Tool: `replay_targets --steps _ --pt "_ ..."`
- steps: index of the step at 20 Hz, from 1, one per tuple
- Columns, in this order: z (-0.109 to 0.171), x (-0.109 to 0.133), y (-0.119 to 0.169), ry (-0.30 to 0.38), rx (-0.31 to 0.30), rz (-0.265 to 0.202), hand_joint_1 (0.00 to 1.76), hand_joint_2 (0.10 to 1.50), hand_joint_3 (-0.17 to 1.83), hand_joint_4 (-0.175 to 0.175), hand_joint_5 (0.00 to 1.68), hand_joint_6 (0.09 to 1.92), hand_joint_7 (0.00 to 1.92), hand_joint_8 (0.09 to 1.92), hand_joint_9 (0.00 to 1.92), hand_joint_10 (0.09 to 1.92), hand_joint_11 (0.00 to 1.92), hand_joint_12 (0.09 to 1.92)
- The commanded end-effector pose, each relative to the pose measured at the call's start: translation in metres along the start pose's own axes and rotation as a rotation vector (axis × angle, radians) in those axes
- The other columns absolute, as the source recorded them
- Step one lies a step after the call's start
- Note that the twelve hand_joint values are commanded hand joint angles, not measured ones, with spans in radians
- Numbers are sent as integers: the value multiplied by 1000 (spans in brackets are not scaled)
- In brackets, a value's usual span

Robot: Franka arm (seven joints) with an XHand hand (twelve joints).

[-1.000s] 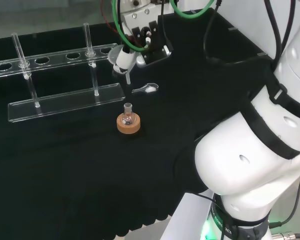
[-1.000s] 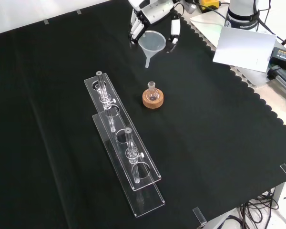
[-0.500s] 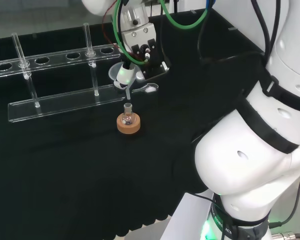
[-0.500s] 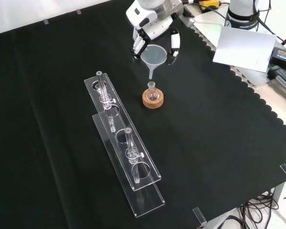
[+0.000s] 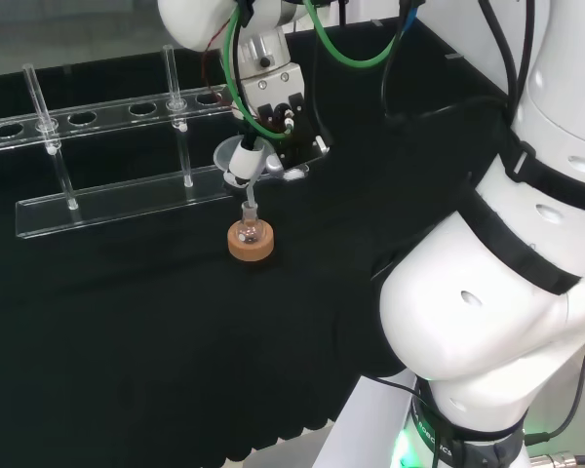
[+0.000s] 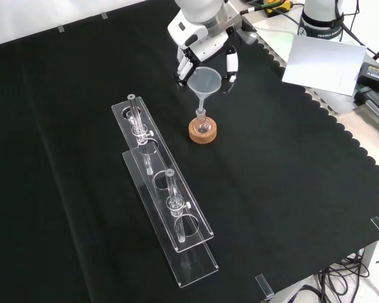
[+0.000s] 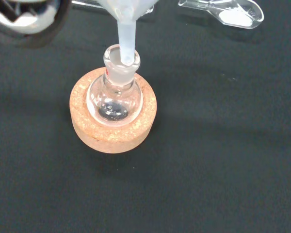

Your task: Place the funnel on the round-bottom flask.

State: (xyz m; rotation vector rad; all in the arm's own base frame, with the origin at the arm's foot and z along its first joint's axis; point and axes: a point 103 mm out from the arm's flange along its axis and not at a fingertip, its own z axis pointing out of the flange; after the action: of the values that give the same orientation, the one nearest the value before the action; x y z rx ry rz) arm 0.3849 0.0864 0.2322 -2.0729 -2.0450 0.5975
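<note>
A small clear round-bottom flask sits upright in a cork ring stand on the black cloth. The hand holds a clear funnel by its cone, fingers curled round the rim. The funnel hangs directly over the flask. In the wrist view its stem reaches the mouth of the flask's neck, with the tip at or just inside the opening.
A clear acrylic test-tube rack with two tubes stands left of the flask in the front view. A clear plastic scoop with white powder lies on the cloth beside the flask. White paper lies at the cloth's right edge.
The hand has carried the funnel toward and down over the flask; its stem, earlier well clear of the neck, is now at the flask's mouth.
</note>
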Motion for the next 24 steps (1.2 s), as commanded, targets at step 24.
replay_targets --steps 24 --pt "21 4 15 31 42 6 905 634 651 -49 841 711 834 702 1308 187 994 1038"
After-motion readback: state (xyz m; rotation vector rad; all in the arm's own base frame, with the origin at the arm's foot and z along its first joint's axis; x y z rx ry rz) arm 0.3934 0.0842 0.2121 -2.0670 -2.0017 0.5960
